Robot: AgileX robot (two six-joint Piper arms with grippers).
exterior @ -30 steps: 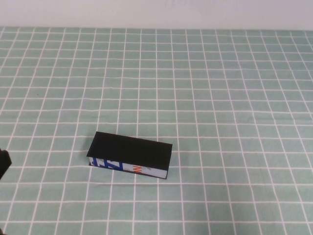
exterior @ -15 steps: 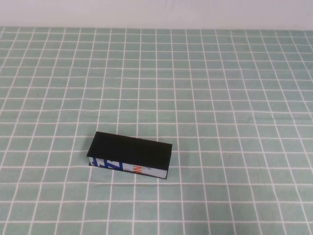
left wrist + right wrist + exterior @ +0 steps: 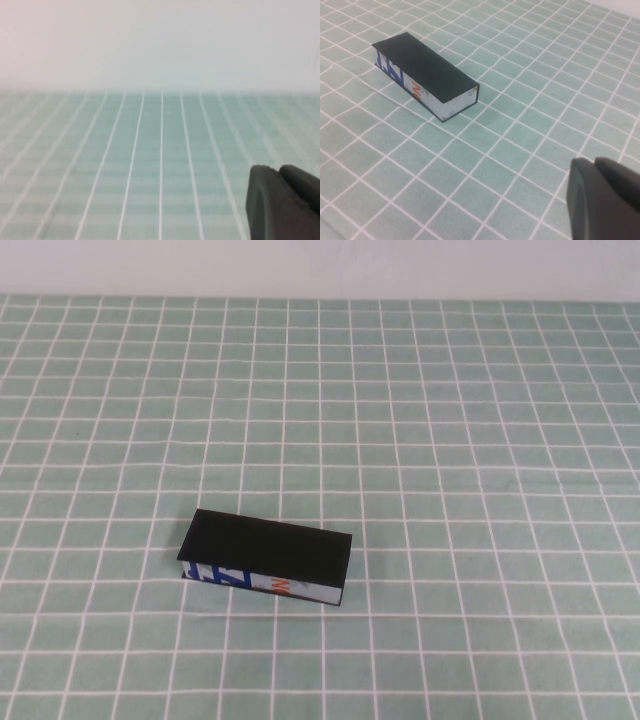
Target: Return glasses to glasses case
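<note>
Left gripper (image 3: 282, 202): only a dark, rounded piece of it shows at the edge of the left wrist view, well above the surface (image 3: 160, 150). Finger spacing cannot be told. Ahead of it lies only green cloth with a white grid, running off to a pale wall. It holds nothing that can be seen. It does not appear in the high view.

Right gripper (image 3: 602, 200): again just one dark rounded piece at the edge of the right wrist view, raised above the surface. Whether it is wide or narrow cannot be told. Nothing visible in its grasp. It does not appear in the high view either.

Glasses case (image 3: 425, 75): well apart from the right gripper, ahead of it and off to one side, resting flat on the checked cloth. Lid is down, flat and black. The long white side with blue and orange print faces the camera side; the short white end points roughly toward the right gripper. In the high view the case (image 3: 268, 558) sits in the near-left part of the surface, turned slightly askew to the grid lines.

Glasses: not seen in any view.
</note>
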